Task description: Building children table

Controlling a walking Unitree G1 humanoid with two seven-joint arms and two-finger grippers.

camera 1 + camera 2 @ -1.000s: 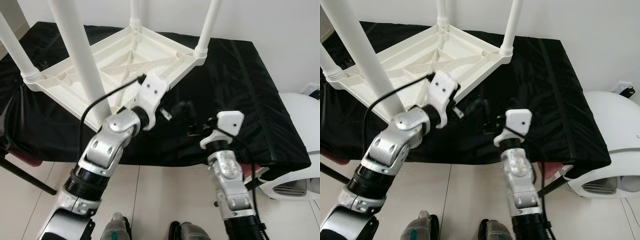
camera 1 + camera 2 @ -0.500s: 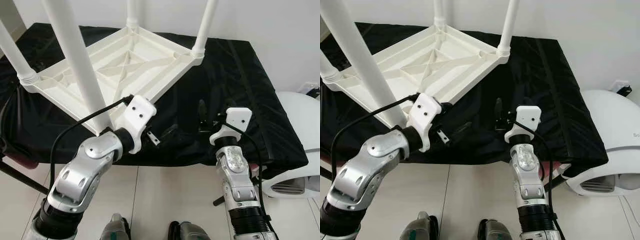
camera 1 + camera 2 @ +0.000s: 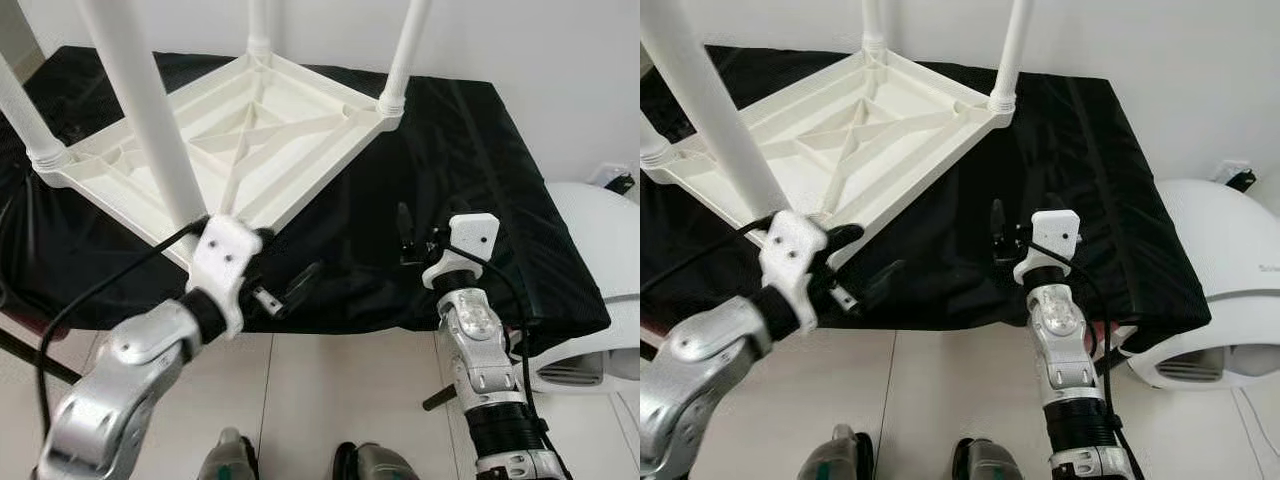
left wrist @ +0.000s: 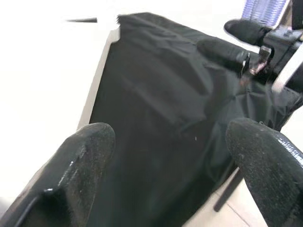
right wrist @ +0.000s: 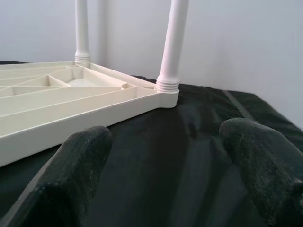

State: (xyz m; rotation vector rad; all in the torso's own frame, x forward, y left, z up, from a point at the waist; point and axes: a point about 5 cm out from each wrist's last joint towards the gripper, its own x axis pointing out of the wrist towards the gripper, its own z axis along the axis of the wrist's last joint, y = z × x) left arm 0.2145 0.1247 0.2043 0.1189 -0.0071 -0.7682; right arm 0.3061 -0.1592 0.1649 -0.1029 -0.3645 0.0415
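Observation:
The white children's table [image 3: 250, 130] lies upside down on a black cloth-covered surface [image 3: 470, 170], its legs pointing up. The nearest leg [image 3: 150, 120] rises just beyond my left wrist. My left gripper [image 3: 285, 275] hovers open over the cloth's front edge, close to the tabletop's near corner, holding nothing. My right gripper [image 3: 412, 240] stands open above the cloth at the front right, apart from the table. The right wrist view looks between its fingertips [image 5: 85, 156] at the back-right leg [image 5: 173, 42] and the tabletop's rim [image 5: 71, 111].
A white rounded appliance [image 3: 600, 300] stands on the floor at the right, close to the cloth's corner. A dark bar [image 3: 25, 350] crosses under the surface at the left. My feet [image 3: 230, 462] stand on pale floor tiles. A white wall backs the surface.
My left arm has drawn back and to the left, toward the table's near corner and the cloth's front edge. The right gripper sank and moved forward a little, then held still.

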